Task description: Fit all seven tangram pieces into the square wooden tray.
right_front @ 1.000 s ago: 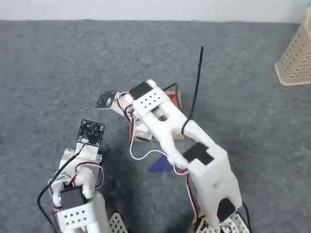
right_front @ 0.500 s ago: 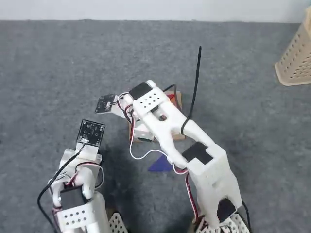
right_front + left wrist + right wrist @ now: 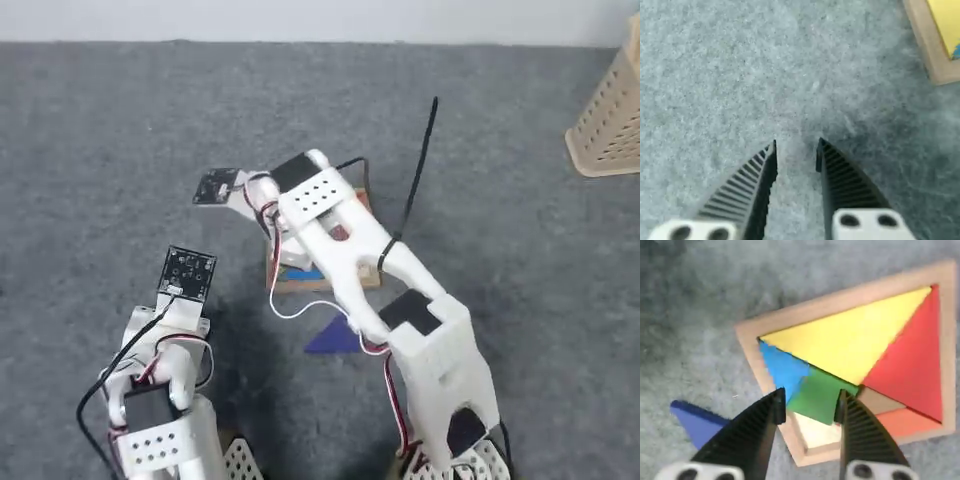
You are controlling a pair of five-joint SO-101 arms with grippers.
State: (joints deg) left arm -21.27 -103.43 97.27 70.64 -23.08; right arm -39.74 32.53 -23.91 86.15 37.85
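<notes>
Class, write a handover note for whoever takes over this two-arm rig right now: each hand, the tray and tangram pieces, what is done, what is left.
Left hand: open, empty, over bare carpet near a corner of the tray.
Right hand: open, empty, over the green piece in the tray.
Done: yellow piece, red piece, light blue piece, green piece and orange piece lie in the tray.
Left: dark blue piece lies on the carpet beside the tray; two patches of bare wood show inside.
</notes>
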